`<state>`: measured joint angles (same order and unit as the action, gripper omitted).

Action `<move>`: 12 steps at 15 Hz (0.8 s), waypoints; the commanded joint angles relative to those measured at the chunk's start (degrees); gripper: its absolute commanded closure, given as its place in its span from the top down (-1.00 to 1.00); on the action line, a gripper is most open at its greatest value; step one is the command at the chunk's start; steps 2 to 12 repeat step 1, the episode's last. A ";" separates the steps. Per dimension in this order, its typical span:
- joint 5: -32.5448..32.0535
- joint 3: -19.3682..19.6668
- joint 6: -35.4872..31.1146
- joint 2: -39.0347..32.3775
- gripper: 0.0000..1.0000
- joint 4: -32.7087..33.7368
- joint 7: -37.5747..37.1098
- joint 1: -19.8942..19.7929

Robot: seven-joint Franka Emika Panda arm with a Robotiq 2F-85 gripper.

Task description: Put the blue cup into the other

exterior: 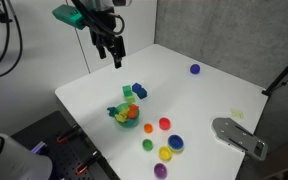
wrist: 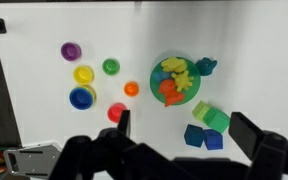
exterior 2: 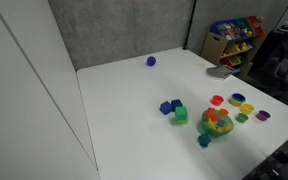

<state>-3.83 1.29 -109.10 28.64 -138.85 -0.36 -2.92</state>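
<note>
**Claw hanging open above the table, blue ball sitting alone**

The white table (exterior: pixel 219 95) is carrying everything. The gripper (exterior: pixel 115 58) is hanging above the table's back edge in an exterior view and is touching nothing. In the wrist view its fingers (wrist: pixel 246 132) are standing wide apart, released and empty.

A flat grey object (exterior: pixel 239 135) is lying at the table's edge, near the cups. The green bowl (wrist: pixel 174 80) is sitting filled with orange and yellow toy pieces. A green block (wrist: pixel 212 117) and the blue blocks (wrist: pixel 202 138) are lying just beside it.

The loose cups are sitting in a group on the bowl's other side. The blue cup (wrist: pixel 82 97), the widest of them, is sitting mouth up just beside the yellow cup (wrist: pixel 84 74). The red cup (wrist: pixel 117 112), green cup (wrist: pixel 111 66), purple cup (wrist: pixel 71 50) and a small orange cup (wrist: pixel 131 88) are sitting near it.

The blue ball (exterior: pixel 195 69) is sitting by itself toward the table's far side, well apart from the group and from the blue cup.
</note>
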 commanded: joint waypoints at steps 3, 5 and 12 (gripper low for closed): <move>-0.06 0.14 0.13 -0.22 1.00 0.11 -0.05 0.15; -0.06 0.14 0.13 -0.22 1.00 0.11 -0.05 0.15; -0.06 0.14 0.13 -0.22 1.00 0.11 -0.05 0.15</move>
